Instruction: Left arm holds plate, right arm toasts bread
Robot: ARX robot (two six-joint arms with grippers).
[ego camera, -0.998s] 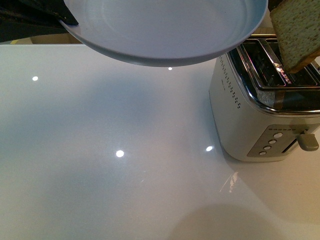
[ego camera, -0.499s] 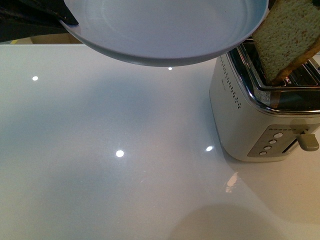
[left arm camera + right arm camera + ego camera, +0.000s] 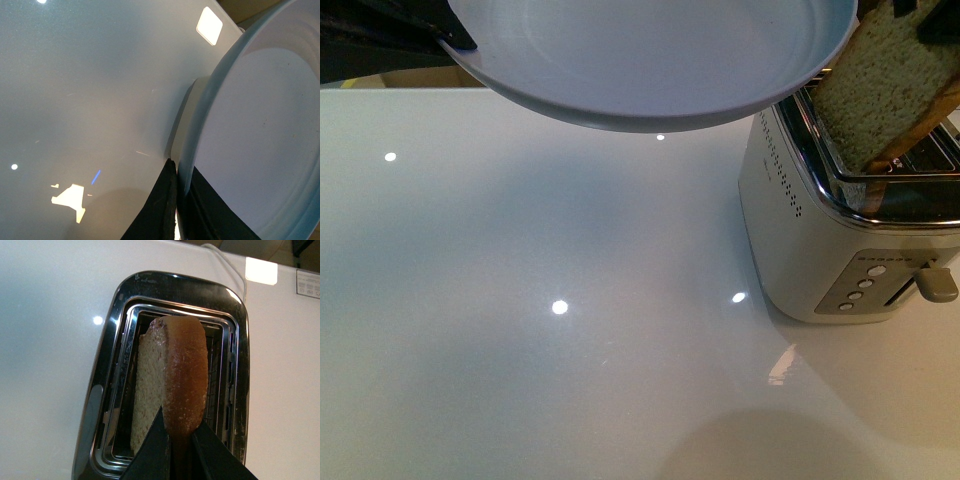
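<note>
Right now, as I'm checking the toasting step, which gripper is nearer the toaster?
Right. The right gripper pinches the bread right above the toaster, its lower end in a slot; the left gripper clamps the plate by its rim, away to the toaster's left.

bread [image 3: 172,380] pinched by fingers [image 3: 150,455], seemingly partway into toaster [image 3: 100,390]

My left gripper [image 3: 181,210], wrist camera: two matte black fingers [image 3: 160,215], flat-sided and wedge-shaped, one with a paler, worn-looking strip down its inner edge. In my front camera the left arm [image 3: 380,30] shows as a black angular bar with a thin lighter line along it. My right gripper [image 3: 177,445], wrist camera: two smooth, dark grey-black fingers [image 3: 150,455], broad at the base and tapering to blunt points.
</note>
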